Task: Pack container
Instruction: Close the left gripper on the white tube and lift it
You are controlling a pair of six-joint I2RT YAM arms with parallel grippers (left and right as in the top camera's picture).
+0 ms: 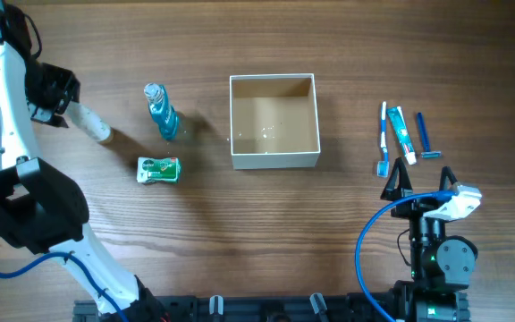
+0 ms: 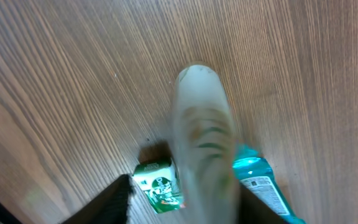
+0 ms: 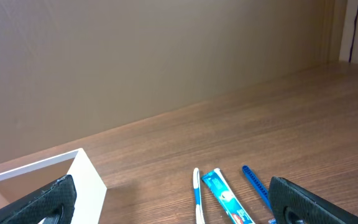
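Observation:
The container [image 1: 274, 160], a square white box with a tan inside, stands at the table's middle; its corner shows in the right wrist view [image 3: 91, 179]. My left gripper [image 1: 68, 111] at the far left is shut on a white tube [image 1: 93, 124], held above the table. In the left wrist view the tube [image 2: 201, 134] is blurred between the fingers [image 2: 191, 208]. A blue bottle [image 1: 161, 112] and a green box [image 1: 157, 169] lie left of the container. My right gripper [image 1: 423, 183] is open and empty, just in front of the toothbrush [image 1: 384, 139], toothpaste [image 1: 402, 134] and blue razor [image 1: 425, 136].
The left wrist view shows the green box [image 2: 157, 185] and the blue bottle [image 2: 263, 186] below the held tube. The right wrist view shows the toothbrush [image 3: 196, 193], toothpaste [image 3: 225, 196] and razor [image 3: 255, 185] between the open fingers [image 3: 173, 205]. A wall stands behind the table.

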